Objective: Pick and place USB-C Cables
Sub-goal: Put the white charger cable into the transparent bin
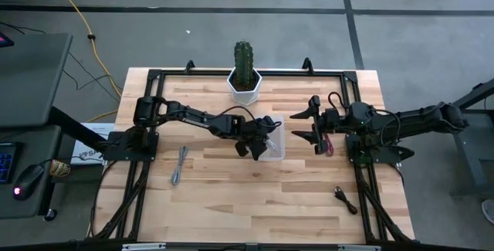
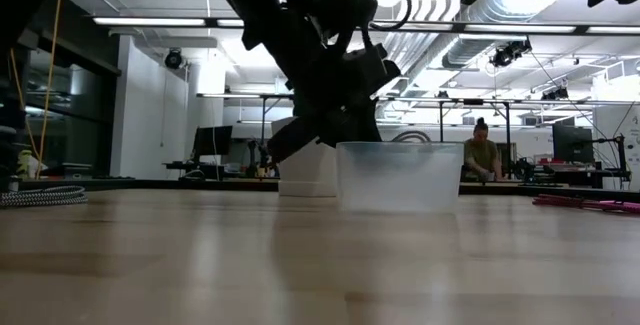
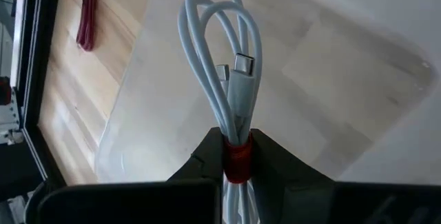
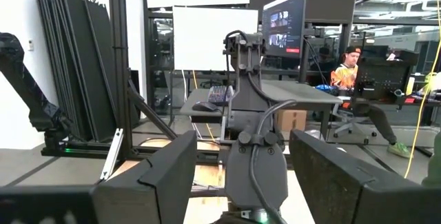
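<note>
My left gripper (image 1: 258, 141) is shut on a coiled white cable (image 3: 224, 65) with a red band, over the clear tub (image 1: 275, 147); the low view shows it at the tub's (image 2: 400, 177) rim. A red cable (image 1: 328, 144) lies on the wood beside the tub and also shows in the left wrist view (image 3: 88, 14). The grey cable (image 1: 180, 164) lies toward the table's left. The black cable (image 1: 345, 198) lies near the right near corner. My right gripper (image 1: 316, 128) is open, held above the table just right of the tub and close to the red cable. My left gripper pinches the white cable bundle between its two fingers at the red band (image 3: 236, 160). The fingers come slanting down from the table's left, along the bundle. The loops and two USB-C plugs (image 3: 244, 64) stick out past the fingertips over the tub's inside.
A cactus in a white pot (image 1: 246, 79) stands at the far edge behind the tub. A black frame (image 1: 351, 89) runs round the table. Bare wood lies toward the near edge. A person (image 2: 483, 157) sits in the room beyond.
</note>
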You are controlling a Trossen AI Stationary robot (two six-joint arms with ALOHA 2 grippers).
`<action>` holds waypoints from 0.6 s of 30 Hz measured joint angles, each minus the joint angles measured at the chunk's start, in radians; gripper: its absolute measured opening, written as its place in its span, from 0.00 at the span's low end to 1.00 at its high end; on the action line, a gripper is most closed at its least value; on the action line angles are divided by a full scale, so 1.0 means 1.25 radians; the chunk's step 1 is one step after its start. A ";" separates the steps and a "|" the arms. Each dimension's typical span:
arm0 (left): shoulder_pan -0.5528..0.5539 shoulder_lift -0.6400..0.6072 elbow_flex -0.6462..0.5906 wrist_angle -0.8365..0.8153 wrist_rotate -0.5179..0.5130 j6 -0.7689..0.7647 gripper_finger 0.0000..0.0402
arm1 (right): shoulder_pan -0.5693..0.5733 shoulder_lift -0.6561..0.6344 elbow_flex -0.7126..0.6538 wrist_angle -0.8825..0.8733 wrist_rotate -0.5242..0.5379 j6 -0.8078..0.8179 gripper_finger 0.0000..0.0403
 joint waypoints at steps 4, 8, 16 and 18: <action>-0.001 0.000 0.000 0.002 -0.001 0.000 0.06 | 0.000 0.000 0.000 0.000 0.000 0.000 0.56; -0.001 0.000 0.000 0.003 -0.001 0.000 0.07 | 0.000 0.000 0.000 0.000 0.000 -0.001 0.56; -0.001 -0.001 0.000 0.006 -0.002 0.000 0.12 | 0.000 0.000 0.000 0.000 0.000 0.000 0.56; -0.001 -0.001 0.000 0.006 -0.002 0.000 0.13 | 0.000 0.000 0.000 0.000 0.000 0.000 0.56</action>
